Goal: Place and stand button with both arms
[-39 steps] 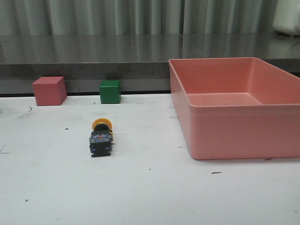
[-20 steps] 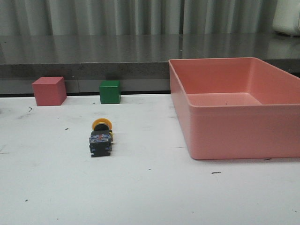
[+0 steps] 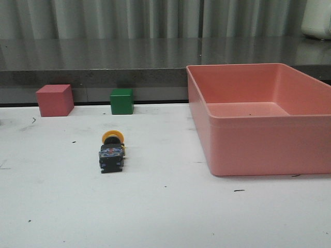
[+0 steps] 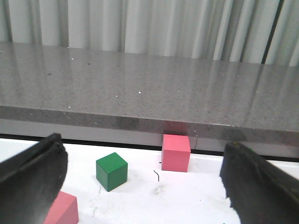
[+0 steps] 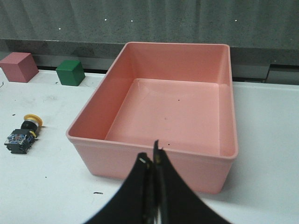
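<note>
Left gripper (image 4: 140,186) spread wide; right gripper (image 5: 153,163) pressed together, holding nothing. Button (image 3: 111,151) lying on table (image 3: 165,206), beside pink bin (image 3: 258,119).

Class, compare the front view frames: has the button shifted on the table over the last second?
No. The button lies on its side in the same spot, still left of the pink bin and in front of the green cube.

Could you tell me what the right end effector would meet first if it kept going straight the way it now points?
Most likely the near wall of the pink bin, directly ahead of the shut right end effector; depth is unclear.
</note>
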`<state>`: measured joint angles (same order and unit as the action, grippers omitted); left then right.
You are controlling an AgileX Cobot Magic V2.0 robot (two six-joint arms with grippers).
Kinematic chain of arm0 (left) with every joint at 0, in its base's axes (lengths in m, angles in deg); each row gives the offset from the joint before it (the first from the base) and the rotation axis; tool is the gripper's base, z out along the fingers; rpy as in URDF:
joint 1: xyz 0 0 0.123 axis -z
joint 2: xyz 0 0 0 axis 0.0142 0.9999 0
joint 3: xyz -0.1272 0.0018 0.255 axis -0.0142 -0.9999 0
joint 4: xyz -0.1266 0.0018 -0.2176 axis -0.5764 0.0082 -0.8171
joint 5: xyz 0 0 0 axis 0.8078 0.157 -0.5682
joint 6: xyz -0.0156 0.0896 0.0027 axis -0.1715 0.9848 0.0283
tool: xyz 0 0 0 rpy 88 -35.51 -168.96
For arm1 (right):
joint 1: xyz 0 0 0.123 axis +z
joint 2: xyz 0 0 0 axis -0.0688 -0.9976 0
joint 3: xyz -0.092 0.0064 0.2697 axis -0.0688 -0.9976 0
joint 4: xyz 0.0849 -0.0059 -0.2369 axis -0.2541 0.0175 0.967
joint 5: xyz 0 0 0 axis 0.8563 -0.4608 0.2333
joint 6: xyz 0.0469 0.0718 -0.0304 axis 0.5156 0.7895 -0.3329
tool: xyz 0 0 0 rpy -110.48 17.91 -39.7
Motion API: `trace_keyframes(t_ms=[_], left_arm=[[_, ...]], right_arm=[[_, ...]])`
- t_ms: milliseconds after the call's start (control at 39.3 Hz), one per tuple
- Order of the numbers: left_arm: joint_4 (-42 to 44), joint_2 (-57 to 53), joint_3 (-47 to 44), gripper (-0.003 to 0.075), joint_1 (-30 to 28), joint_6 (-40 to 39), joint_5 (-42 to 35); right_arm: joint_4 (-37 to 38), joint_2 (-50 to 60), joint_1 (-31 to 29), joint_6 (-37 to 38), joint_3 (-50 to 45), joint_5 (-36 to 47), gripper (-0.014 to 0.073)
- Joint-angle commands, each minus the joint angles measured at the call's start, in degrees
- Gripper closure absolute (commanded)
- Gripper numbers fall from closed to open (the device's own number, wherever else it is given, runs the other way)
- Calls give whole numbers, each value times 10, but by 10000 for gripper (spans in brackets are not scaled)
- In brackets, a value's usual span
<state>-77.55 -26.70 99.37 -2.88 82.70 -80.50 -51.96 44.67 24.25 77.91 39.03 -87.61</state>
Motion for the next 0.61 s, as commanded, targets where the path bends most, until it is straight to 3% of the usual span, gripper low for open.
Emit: trace_keyframes(t_ms=[0, 152, 330, 585], left_arm=[[1, 48, 47, 79, 31, -4, -47], [1, 120, 96, 79, 118, -4, -35], [0, 231, 163, 79, 226, -4, 50], [-67, 417, 296, 79, 295, -4, 181]], right_arm=[[12, -3, -4, -6, 15, 48, 664], [12, -3, -4, -6, 15, 48, 664], [12, -3, -4, -6, 15, 48, 664], [12, -3, -4, -6, 15, 48, 664]])
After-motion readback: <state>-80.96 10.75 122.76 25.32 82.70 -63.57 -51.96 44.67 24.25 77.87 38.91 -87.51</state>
